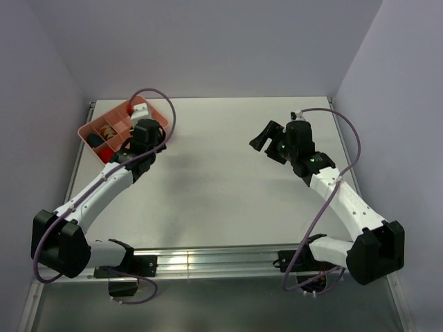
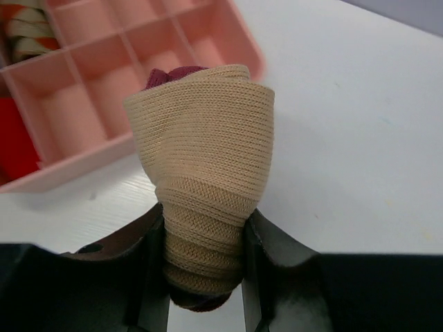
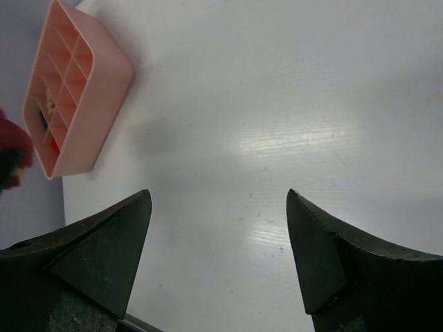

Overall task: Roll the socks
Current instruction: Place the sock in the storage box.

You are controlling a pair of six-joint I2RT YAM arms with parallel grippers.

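My left gripper (image 2: 204, 232) is shut on the rolled tan sock (image 2: 204, 138), whose dark red part shows at the roll's top. It holds the roll upright just in front of the pink compartment tray (image 2: 104, 162). The rolled argyle sock (image 2: 28, 31) sits in a far left compartment of that tray. In the top view the left gripper (image 1: 140, 136) is at the tray's near right edge (image 1: 158, 116), and the tan sock is hidden there. My right gripper (image 1: 266, 139) is open and empty above the bare table, as the right wrist view (image 3: 218, 200) shows.
A plain red bundle (image 2: 14, 145) fills a near-left compartment of the tray. Several other compartments look empty. The tray also shows in the right wrist view (image 3: 76, 90), at the table's far left corner by the wall. Walls close in the table on three sides.
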